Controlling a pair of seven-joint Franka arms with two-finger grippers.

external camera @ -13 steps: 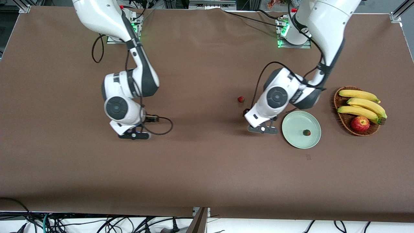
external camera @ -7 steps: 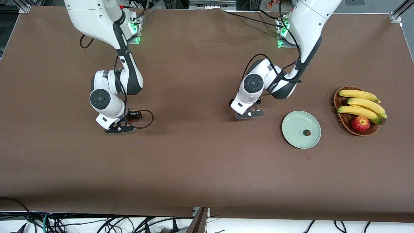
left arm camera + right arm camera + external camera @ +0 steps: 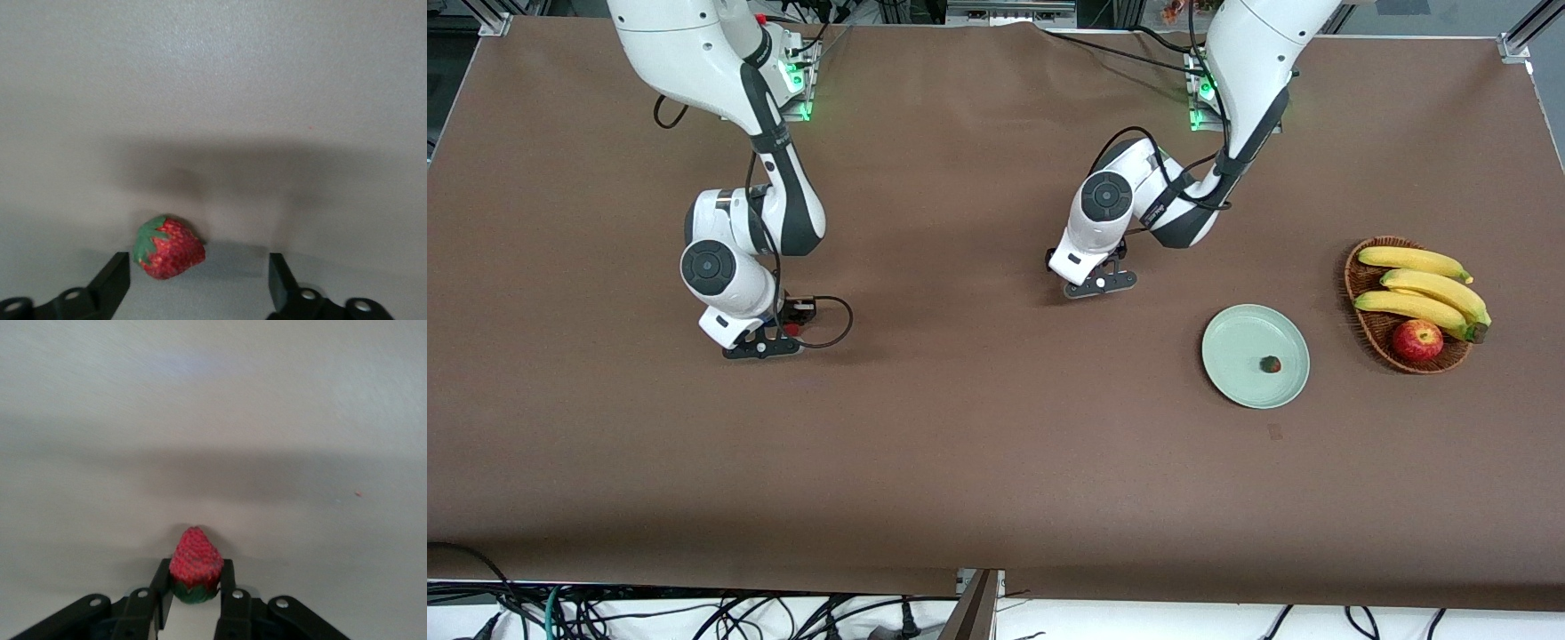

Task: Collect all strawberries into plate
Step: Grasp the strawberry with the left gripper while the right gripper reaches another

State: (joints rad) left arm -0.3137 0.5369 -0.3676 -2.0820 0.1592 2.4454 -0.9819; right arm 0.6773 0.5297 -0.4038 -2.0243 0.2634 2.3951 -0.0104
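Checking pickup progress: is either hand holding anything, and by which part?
The right hand grips a strawberry at its leafy end. The left hand is open around another strawberry, not gripping.

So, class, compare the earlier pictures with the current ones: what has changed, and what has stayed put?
The left gripper left the plate and came down over a strawberry on the table, jaws open around it. The right gripper shifted toward its end of the table and shut on another strawberry. The berry on the plate, basket, bananas and apple stayed.
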